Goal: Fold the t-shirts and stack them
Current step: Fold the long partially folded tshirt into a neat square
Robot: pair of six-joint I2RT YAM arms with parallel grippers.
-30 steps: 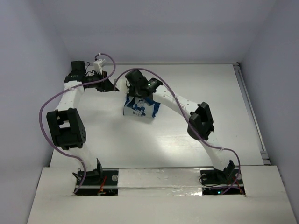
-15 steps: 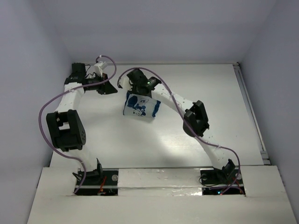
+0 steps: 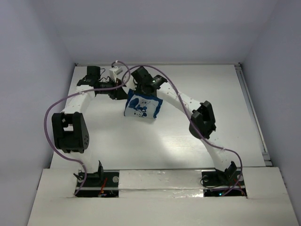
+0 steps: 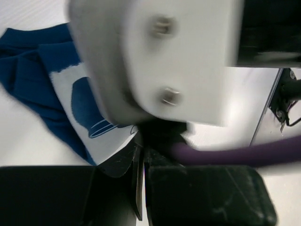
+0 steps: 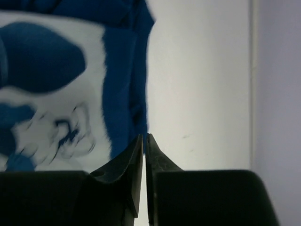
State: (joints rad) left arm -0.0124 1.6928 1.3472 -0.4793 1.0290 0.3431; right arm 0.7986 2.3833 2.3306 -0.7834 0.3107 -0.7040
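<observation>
Left gripper (image 4: 142, 141) has swung in since 0.5 s ago and is now just beside the t-shirt's (image 3: 142, 107) far-left corner. T-shirt lies folded on the table (image 3: 211, 84), print side up. Left jaws together, nothing between them. Right gripper (image 5: 144, 137) over the t-shirt's far edge, jaws pressed together at its blue border; cannot tell if cloth is pinched.

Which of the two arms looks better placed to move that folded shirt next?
Probably the right: the right tool hangs over the t-shirt at its far edge, while the left tool sits beside it.
</observation>
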